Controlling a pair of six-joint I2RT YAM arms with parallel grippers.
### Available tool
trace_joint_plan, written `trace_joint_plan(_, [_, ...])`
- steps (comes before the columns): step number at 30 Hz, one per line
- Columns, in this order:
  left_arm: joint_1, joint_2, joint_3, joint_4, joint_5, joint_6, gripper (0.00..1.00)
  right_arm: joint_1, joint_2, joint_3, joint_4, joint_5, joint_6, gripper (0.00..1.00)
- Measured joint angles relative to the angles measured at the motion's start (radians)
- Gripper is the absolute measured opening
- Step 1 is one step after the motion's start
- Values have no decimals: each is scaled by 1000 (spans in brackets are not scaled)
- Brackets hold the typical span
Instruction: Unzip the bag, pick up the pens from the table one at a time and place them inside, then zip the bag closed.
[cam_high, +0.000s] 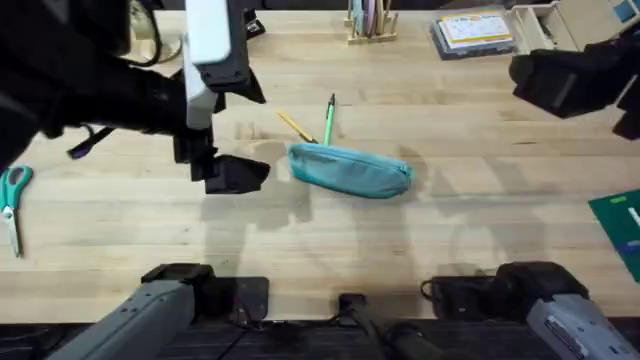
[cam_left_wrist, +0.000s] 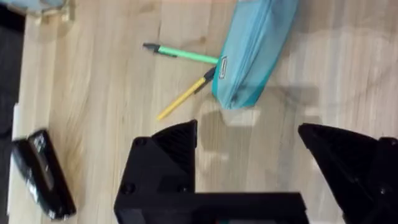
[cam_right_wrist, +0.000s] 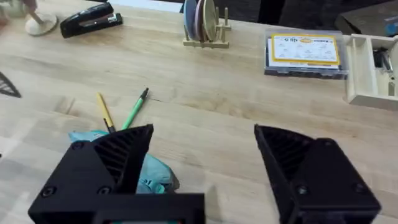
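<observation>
Overhead shows the bag (cam_high: 350, 170) mid-tabletop (cam_high: 300, 250), apparently zipped, with both pens (cam_high: 315, 125) lying at its far-left end, so every step seems left. The left gripper (cam_high: 222, 172) hovers open just left of it; the right gripper (cam_right_wrist: 199, 180) gapes empty. The left wrist view shows the bag's small label.
</observation>
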Motion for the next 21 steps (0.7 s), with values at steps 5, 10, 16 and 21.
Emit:
trace_joint_plan(5, [0, 110, 0, 1, 76, 145, 996, 0, 0, 0, 0, -1, 0, 998])
trace_joint_plan(10, [0, 213, 0, 4, 115, 218, 996, 0, 0, 0, 0, -1, 0, 998])
trace_joint_plan(16, [0, 328, 0, 12, 161, 302, 995, 0, 0, 0, 3, -1, 0, 998])
trace_joint_plan(21, [0, 422, 0, 24, 200, 325, 996, 0, 0, 0, 3, -1, 0, 998])
